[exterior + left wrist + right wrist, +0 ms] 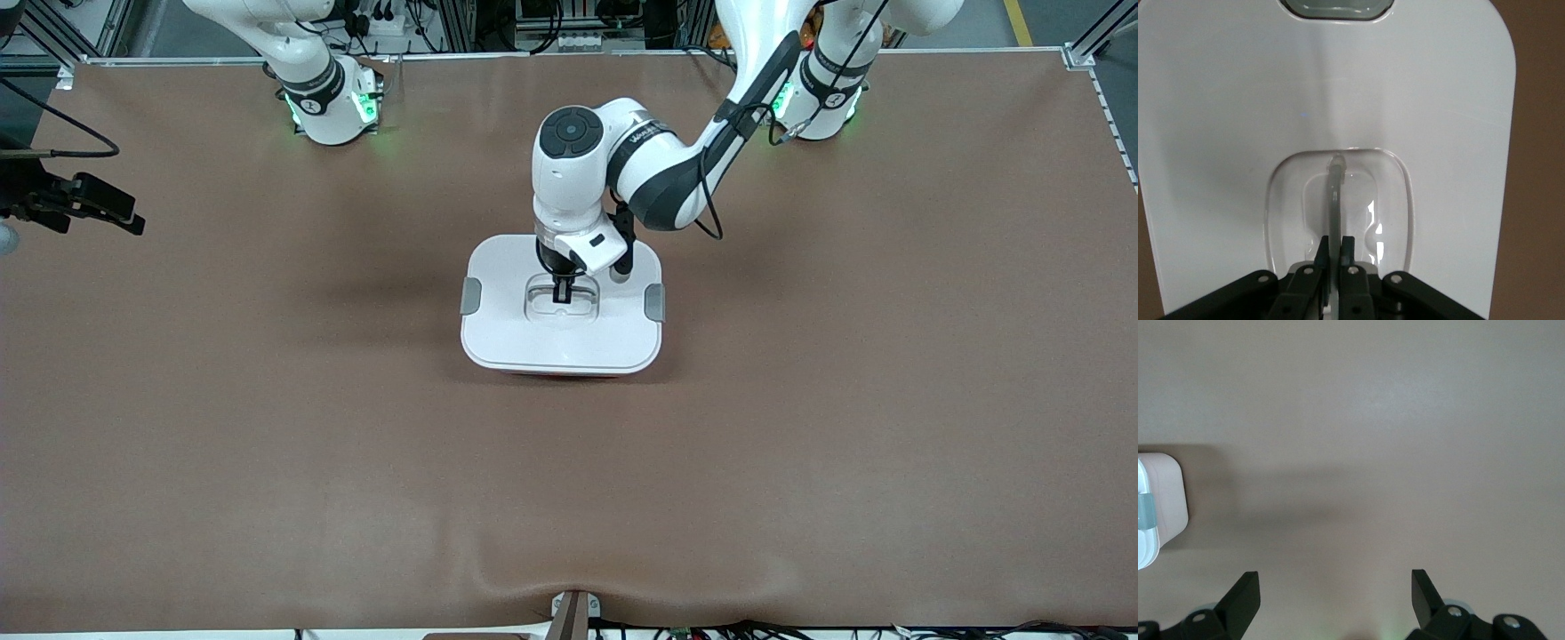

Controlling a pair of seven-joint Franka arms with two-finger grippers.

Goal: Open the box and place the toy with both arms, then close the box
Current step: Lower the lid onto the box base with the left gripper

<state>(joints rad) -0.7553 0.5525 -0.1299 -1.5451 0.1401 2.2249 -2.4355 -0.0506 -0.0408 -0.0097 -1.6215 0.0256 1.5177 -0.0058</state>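
With the left gripper (562,294) pinched shut on the clear handle (1335,200) at the white lid's (507,329) centre, the light, stiff, slick box (560,366) should lift there, while the right gripper (1335,597) waits wide open over bare table (267,400) at the box's nine o'clock.

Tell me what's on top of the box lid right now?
Only the left pincer, shut on the clear handle in the lid. Whatever is inside the box is hidden.

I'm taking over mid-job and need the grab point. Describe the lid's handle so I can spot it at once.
On the brown table, find the white-lidded box at its middle. In the centre of the lid sits a clear recessed well, and the handle is the thin clear bar across it, pinched by the shut left gripper. The grey clips sit at the lid's ends instead.
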